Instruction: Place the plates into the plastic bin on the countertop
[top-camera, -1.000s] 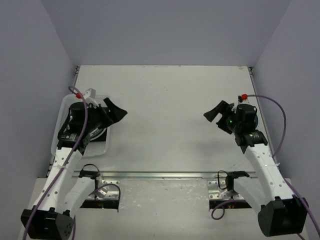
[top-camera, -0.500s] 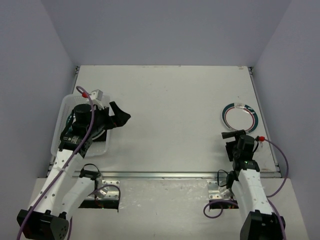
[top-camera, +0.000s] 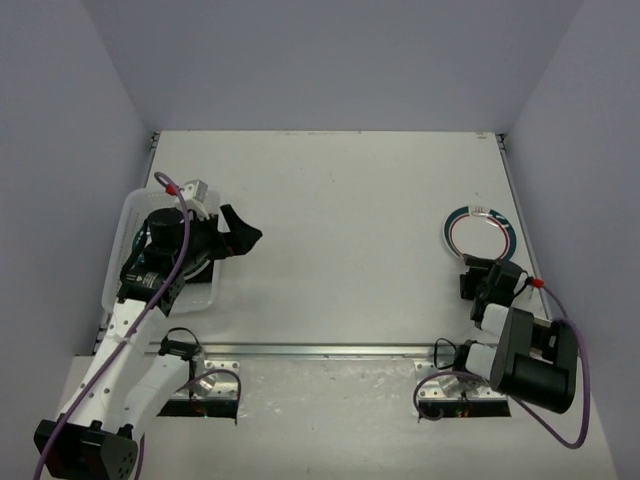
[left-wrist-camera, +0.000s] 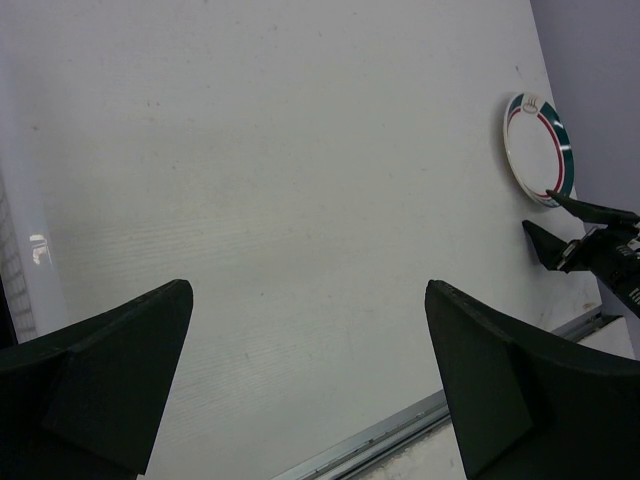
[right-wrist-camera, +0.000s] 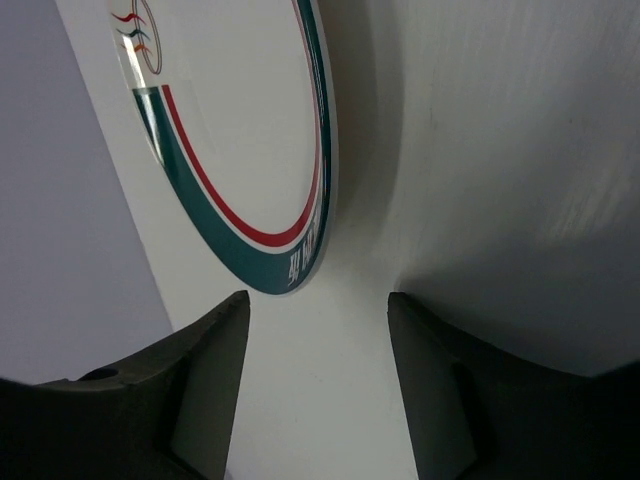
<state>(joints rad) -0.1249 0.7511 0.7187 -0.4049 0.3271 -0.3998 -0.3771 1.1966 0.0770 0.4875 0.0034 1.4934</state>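
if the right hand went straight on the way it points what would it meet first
Most likely the near rim of the green-and-red banded plate: the open right hand points at it, the rim just ahead, though depth is unclear.

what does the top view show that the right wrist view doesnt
Only the top view: the bin at the left of the table, the left tool just past its right wall, and the whole round plate. Only the right wrist view: the plate's teal band, red line and small rim marks up close, with the right tool open and short of the rim. Both: that plate lying flat on the table.
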